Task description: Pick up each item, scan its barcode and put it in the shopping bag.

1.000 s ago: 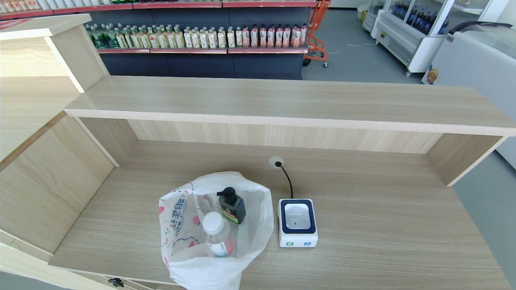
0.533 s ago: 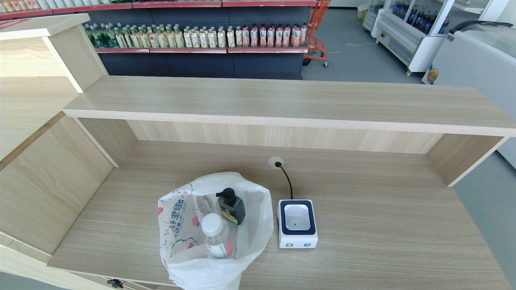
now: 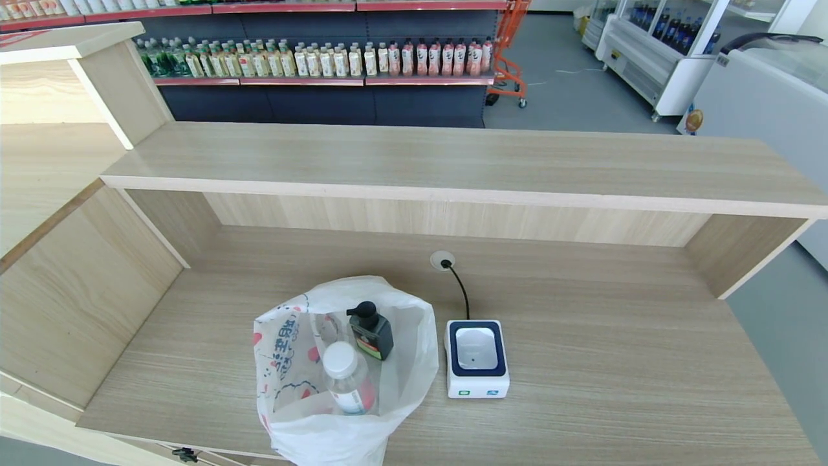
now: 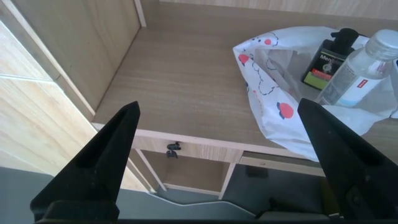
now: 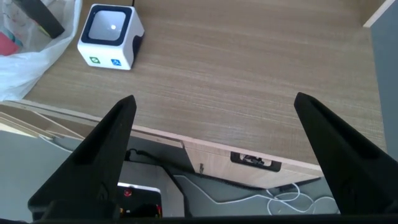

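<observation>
A white printed shopping bag (image 3: 291, 362) stands open on the wooden counter (image 3: 614, 362). Inside it are a black pump bottle (image 3: 370, 331) and a clear bottle with a white cap (image 3: 346, 378). Just right of the bag sits the white and blue barcode scanner (image 3: 477, 358). My left gripper (image 4: 219, 107) hangs open and empty off the counter's front edge, near the bag (image 4: 273, 93) with the pump bottle (image 4: 328, 55) and clear bottle (image 4: 357, 71). My right gripper (image 5: 216, 101) is open and empty, also off the front edge, with the scanner (image 5: 110, 45) and bag (image 5: 31, 56) beyond it.
A black cable (image 3: 462, 291) runs from the scanner to a grommet (image 3: 443, 261). A raised shelf (image 3: 453, 162) closes the back and a side wall (image 3: 84, 291) the left. Bare counter stretches right of the scanner. A drawer lock (image 4: 172, 149) sits under the front edge.
The head view has shifted very slightly; the bag, bottles and scanner lie where they were.
</observation>
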